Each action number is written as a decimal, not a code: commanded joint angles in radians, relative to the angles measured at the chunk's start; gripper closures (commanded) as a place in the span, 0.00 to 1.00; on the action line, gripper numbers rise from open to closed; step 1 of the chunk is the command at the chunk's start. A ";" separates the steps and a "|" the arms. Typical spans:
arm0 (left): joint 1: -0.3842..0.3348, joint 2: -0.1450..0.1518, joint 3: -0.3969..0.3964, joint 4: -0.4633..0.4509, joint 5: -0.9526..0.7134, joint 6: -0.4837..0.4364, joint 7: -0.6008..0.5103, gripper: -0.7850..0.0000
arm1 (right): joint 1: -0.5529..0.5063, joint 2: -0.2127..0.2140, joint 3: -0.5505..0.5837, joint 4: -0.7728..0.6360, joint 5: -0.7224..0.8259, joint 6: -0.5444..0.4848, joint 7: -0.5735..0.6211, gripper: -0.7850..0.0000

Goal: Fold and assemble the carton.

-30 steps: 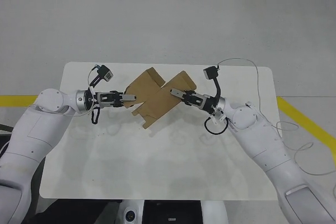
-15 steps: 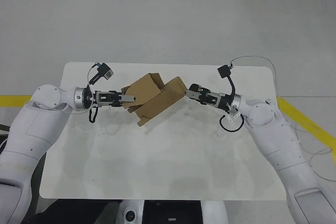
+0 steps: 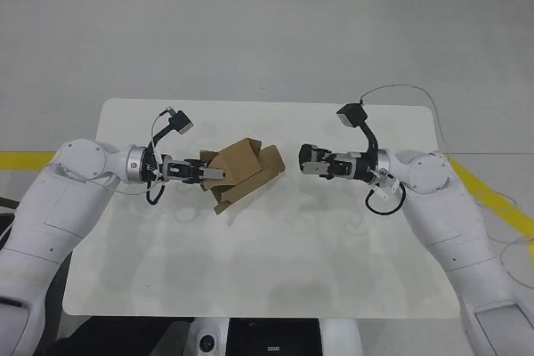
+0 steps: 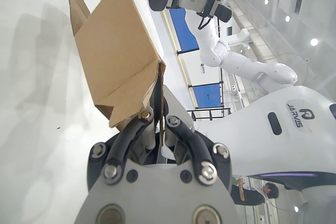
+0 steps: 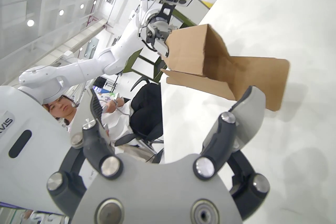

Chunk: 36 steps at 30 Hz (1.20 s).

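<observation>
Currently our left pincer is clamped on one flap edge of the half-opened carton, held well above the desk near its middle. Right pincer gapes empty, near the far panel, not touching. We judge: keep the left grip firm and press the right squarely on that panel.

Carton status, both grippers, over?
Left gripper shut on carton edge. Right gripper open, apart from carton. Carton part-folded, not assembled. Nothing in the way.
</observation>
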 commanded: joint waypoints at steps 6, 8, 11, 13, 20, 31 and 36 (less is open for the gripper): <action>0.021 0.010 0.002 -0.042 0.003 0.000 0.000 1.00 | 0.070 -0.039 -0.125 0.044 0.058 -0.008 -0.001 0.18; 0.025 0.013 0.003 -0.054 0.006 0.000 0.000 1.00 | 0.089 -0.047 -0.153 0.057 0.066 -0.010 -0.002 0.19; 0.030 0.018 0.005 -0.070 0.007 -0.001 0.001 1.00 | 0.117 -0.056 -0.186 0.085 0.061 -0.012 -0.004 0.20; 0.033 0.021 0.006 -0.082 0.007 -0.001 0.001 1.00 | 0.134 -0.060 -0.203 0.108 0.050 -0.013 -0.005 0.22; 0.038 0.031 0.011 -0.105 -0.001 0.000 0.000 1.00 | 0.165 -0.066 -0.239 0.143 0.051 -0.022 -0.014 0.29; 0.033 0.041 0.025 -0.111 -0.005 -0.006 0.006 1.00 | 0.199 -0.084 -0.319 0.180 0.072 -0.020 -0.012 0.35; 0.028 0.044 0.032 -0.106 -0.007 -0.009 0.009 1.00 | 0.226 -0.085 -0.337 0.209 0.037 -0.027 -0.019 0.34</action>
